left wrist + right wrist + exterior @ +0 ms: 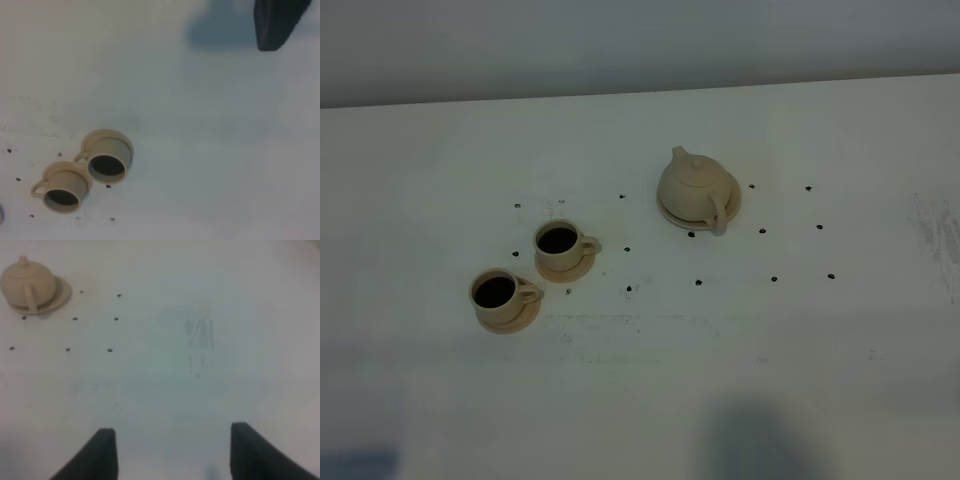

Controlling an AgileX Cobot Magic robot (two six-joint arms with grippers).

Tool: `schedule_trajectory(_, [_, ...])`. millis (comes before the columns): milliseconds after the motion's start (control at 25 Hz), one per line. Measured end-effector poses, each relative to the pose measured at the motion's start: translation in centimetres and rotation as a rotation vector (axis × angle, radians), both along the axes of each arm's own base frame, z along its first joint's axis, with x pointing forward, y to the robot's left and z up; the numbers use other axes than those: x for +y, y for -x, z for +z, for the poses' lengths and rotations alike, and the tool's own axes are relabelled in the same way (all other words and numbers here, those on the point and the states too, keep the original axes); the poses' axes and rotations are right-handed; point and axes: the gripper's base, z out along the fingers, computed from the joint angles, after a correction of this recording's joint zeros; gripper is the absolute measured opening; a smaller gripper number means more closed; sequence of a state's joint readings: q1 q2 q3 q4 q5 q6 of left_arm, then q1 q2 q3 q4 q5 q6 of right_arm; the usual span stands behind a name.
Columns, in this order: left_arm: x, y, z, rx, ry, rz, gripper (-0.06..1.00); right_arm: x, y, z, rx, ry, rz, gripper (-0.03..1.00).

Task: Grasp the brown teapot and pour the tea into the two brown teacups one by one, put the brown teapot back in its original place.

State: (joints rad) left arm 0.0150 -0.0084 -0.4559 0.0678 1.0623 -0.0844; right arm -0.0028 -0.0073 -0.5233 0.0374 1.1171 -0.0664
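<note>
Brown teapot [695, 188] upright on its round coaster [732, 206], toward the far middle of the white table [820, 380], loop handle turned toward the near side, spout pointing away. Nothing gripping it yet. Right gripper [170, 452] well apart from it, fingers spread wide over bare tabletop. Left gripper [276, 22] showing only one dark finger at the frame edge; impossible to tell whether spread or closed.

Likely trouble: a thin loop handle, easy to pinch off-centre and let the pot swing or slip; a loose lid that may slide off on tilting; a coaster that may drag along if nudged.

Two brown teacups [558, 243] [497, 292] on saucers, near each other to the left, interiors dark. Close spacing risks clipping one cup while pouring into the other. Small black dots [699, 282] on the table, flat, no obstacle. Open path between right gripper and pot
</note>
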Motion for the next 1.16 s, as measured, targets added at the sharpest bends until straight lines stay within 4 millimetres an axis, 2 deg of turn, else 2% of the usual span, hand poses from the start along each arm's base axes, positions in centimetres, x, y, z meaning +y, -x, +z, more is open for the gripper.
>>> schedule_trajectory(840, [0.0,0.0,0.0,0.0,0.0,0.0,0.43,0.0,0.0,0.0,0.0,0.0,0.0,0.48])
schedule_trajectory(1160, [0.0,0.0,0.0,0.0,0.0,0.0,0.43,0.0,0.0,0.0,0.0,0.0,0.0,0.45])
